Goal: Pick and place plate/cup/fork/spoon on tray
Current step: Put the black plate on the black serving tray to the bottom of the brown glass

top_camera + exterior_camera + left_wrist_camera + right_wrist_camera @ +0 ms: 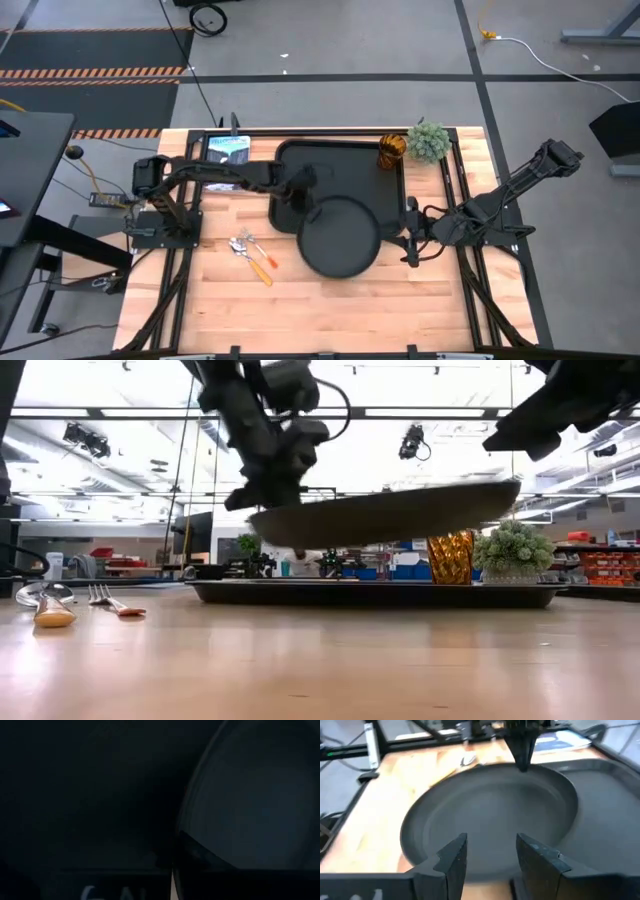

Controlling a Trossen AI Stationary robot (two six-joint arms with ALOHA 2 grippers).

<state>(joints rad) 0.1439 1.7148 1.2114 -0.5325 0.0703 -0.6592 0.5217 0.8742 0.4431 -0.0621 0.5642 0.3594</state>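
Overhead, the plate is gripped at its rim by the left end effector, half over the tray; cup sits in the tray's corner, fork and spoon on the worktop. Low down, the plate is held tilted, clear of the tray. At the right wrist, the right end effector is seen parted, empty, just beside the plate.

Plate hanging above the desk, overlapping the tray's front edge. Left gripper sitting at the plate's left rim, right gripper just beside its right rim. Cup standing in the tray's far right corner, plant beside it. Spoon and fork lying together on the desk, left of the plate.
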